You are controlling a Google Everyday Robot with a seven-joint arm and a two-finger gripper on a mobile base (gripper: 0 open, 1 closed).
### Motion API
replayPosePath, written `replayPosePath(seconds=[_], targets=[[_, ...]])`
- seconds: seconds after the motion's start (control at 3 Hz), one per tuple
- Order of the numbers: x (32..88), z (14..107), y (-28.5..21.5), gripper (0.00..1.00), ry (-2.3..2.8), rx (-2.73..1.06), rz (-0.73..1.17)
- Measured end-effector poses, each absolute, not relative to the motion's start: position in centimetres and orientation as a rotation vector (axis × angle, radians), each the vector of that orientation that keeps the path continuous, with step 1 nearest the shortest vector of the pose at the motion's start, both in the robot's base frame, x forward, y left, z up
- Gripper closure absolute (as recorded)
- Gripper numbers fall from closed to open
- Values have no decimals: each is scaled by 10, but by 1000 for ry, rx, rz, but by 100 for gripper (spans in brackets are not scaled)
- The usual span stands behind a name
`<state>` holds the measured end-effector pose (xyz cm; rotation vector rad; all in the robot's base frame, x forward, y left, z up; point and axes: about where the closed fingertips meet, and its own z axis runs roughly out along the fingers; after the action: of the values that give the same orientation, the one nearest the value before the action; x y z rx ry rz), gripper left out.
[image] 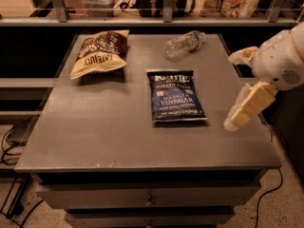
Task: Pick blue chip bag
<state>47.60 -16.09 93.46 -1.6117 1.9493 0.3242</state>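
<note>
The blue chip bag (176,96) lies flat near the middle of the grey table (104,137), with white "Kettle" and "Sea Salt & Vinegar" lettering facing up. My gripper (231,91) is at the right edge of the table, to the right of the bag and above the surface. It is open, with one cream finger (247,106) pointing down-left and the other (242,56) higher up. It holds nothing and does not touch the bag.
A yellow-and-brown "Late July" chip bag (99,52) lies at the back left of the table. A clear plastic bottle (184,43) lies on its side at the back, behind the blue bag. A shelf with goods (161,4) runs behind the table.
</note>
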Motion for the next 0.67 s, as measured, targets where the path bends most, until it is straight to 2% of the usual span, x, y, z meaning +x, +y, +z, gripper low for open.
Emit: replayPosePath(seconds=[0.67], targets=[[515,907,-106,0,1882,-1558,407]])
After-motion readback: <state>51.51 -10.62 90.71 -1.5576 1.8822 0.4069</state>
